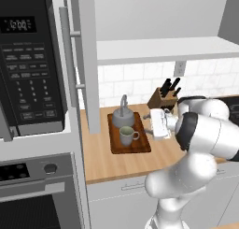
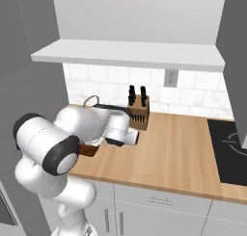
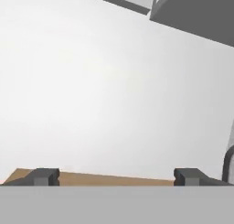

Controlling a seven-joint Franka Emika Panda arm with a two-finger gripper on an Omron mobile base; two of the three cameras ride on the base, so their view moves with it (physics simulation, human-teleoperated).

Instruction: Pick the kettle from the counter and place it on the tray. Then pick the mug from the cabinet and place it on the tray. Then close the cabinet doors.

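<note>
On the counter (image 1: 102, 162) lies the dark tray (image 1: 140, 146). The grey kettle (image 1: 122, 117) stands on its far end and the greyish-green mug (image 1: 127, 135) on its near half. My gripper (image 1: 151, 124) hovers just right of the tray at mug height, open, holding nothing. In the hand view its fingertips (image 3: 43, 176) stand wide apart in front of a pale flat surface, and the gripper (image 3: 116, 177) is empty. The cabinet shelf (image 1: 163, 49) is bare. Both cabinet doors stand open, the left door (image 1: 88, 60) and the right door (image 2: 234, 61). The kettle's handle (image 2: 90, 101) peeks over my arm.
A knife block (image 1: 163, 98) stands at the back of the counter, right of the tray and close behind my hand. The microwave (image 1: 28, 64) and the oven (image 1: 32, 190) fill the column on the left. A black cooktop (image 2: 231, 150) lies at the right.
</note>
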